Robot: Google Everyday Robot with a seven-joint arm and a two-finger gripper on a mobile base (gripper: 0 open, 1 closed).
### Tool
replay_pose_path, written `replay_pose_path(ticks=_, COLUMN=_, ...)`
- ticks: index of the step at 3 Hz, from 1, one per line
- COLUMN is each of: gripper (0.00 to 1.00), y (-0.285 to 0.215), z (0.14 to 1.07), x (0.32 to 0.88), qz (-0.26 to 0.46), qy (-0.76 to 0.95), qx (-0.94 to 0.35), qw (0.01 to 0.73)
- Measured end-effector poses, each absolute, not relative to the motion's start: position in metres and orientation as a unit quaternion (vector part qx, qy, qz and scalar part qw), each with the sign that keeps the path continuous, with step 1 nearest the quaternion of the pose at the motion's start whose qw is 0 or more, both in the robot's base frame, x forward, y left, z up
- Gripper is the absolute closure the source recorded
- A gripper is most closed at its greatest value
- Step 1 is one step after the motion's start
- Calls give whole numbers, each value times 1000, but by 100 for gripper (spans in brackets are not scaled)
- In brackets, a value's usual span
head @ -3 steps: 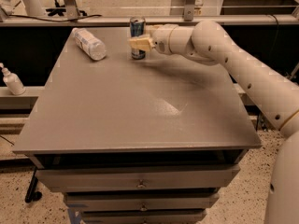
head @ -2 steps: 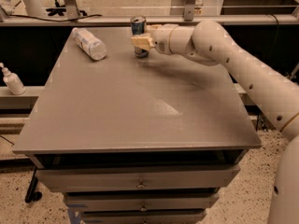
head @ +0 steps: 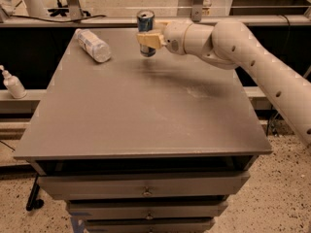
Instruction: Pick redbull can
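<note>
Bench (head: 141, 130) front: drawers beneath it shut. Far left: clear bottle (head: 93, 45) on its side, contents not discernible. Far centre: redbull can (head: 145, 22) upright, gripper (head: 147, 39) jaws clasped round its middle. Judgement: hold firm, lift straight up, keep the can level. Its fill is unknown.

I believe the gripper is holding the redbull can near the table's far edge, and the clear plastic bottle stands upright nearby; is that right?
Not quite: the camera view shows the plastic bottle lying on its side on the table, not upright. The rest holds: the gripper is shut on the redbull can near the far edge, with the bottle nearby.
</note>
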State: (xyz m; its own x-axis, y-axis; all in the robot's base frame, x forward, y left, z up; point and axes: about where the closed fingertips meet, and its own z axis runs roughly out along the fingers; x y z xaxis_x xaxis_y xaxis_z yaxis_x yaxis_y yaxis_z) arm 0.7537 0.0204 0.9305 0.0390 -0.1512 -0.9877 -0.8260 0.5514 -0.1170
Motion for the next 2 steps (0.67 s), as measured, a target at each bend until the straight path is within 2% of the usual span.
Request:
replay_pose_path(ticks=1, gripper=100, y=6, z=950, x=726, qz=316, qy=613, qx=-381, qw=616)
replay_pose_path(ticks=2, gripper=100, y=-34, z=987, x=677, qz=366, qy=604, qx=-370, qw=604)
